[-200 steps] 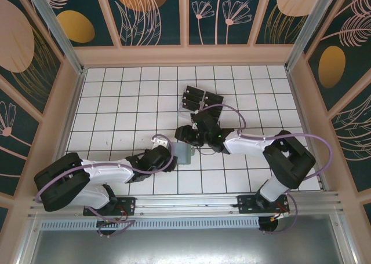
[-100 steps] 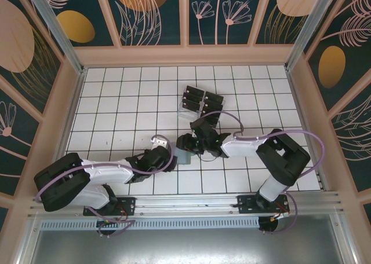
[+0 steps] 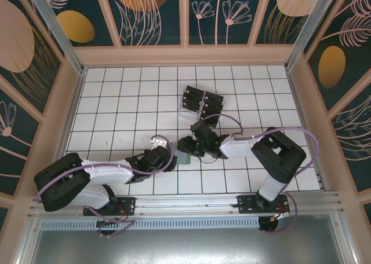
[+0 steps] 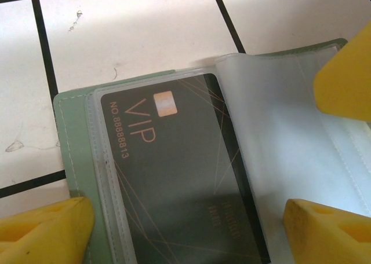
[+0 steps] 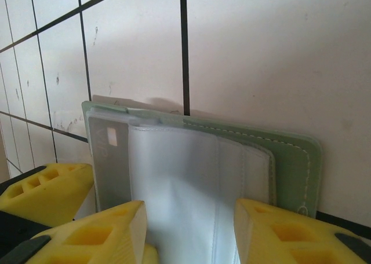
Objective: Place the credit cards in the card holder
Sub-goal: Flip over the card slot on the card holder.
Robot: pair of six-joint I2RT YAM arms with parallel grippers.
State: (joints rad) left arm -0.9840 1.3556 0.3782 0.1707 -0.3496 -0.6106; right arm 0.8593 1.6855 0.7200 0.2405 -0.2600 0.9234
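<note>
Hovering low over the white tiled table (image 3: 116, 102), both arms meet at the card holder (image 3: 184, 156), which lies open and flat near the middle of the table, right between the two wrists. Now the left gripper (image 4: 185, 232): jaws spread wide, one yellow fingertip (image 4: 46, 229) at the holder's green edge, the other out over the clear sleeves (image 4: 278, 131), and nothing pinched between them. And look, one black VIP card (image 4: 179, 177) is in there already, tucked under a clear sleeve against the green cover, with its pale chip mark near one end. Over to the right gripper (image 5: 191, 217): it faces in from the opposite side, fingers part-way apart, with the loose clear sleeves bowed up between them. Whether those fingers actually press on the sleeves, I cannot tell. Further back on the table, apart from the holder, the rest of the credit cards (image 3: 201, 101) sit in rows in the clear rack (image 3: 184, 108), black faces showing, just beyond the right arm's wrist.
</note>
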